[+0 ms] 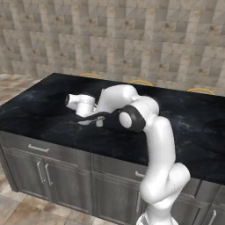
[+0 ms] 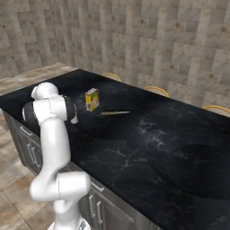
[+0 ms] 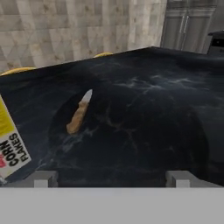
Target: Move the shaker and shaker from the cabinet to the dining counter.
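My gripper (image 1: 91, 119) hangs low over the dining counter (image 1: 39, 115), a black marble slab with white veins. In the hand view its fingertips (image 3: 43, 178) stand wide apart, so the gripper (image 3: 112, 178) is open, with bare counter (image 3: 144, 109) between them. The dark shaker is out of view.
A yellow corn flakes carton (image 2: 92, 99) (image 3: 11, 146) stands on the slab beside the hand. A wooden-handled knife (image 2: 114, 113) (image 3: 78, 114) lies just beyond it. Yellow stool tops (image 1: 140, 81) line the far edge. Grey drawers (image 1: 39, 149) run below the near edge.
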